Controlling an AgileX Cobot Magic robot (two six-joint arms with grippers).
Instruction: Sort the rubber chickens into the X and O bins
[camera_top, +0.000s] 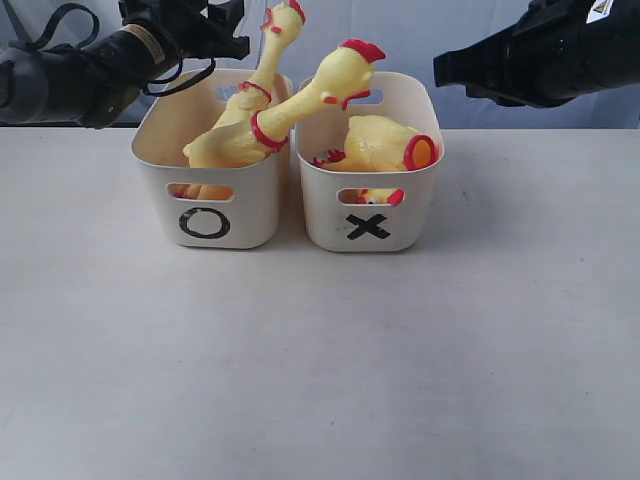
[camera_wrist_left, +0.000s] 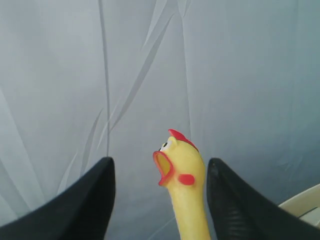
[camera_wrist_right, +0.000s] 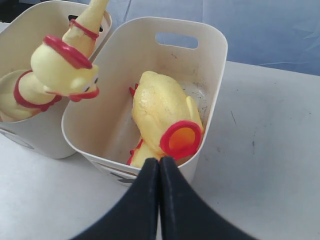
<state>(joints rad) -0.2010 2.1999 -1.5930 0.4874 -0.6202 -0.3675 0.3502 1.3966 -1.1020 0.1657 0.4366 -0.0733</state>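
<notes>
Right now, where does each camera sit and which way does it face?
Exterior view: off the robot, facing the O bin and X bin front-on; left arm, right arm show above.
Left wrist view: on the left arm, facing a chicken's head past its open pincer.
Right wrist view: on the right arm, looking down past its shut pincer.
Shared: exterior and right wrist both show the headless body in the X bin.

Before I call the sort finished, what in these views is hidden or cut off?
Loose yellow chicken head: exterior view shows only a sliver through the cream X tub's handle slot; in the right wrist view the headless yellow rubber body covers it.
Cream O tub's floor: both views, under the long-necked chickens.
Black X mark: right wrist view, squashed to a sliver by the steep angle.
</notes>
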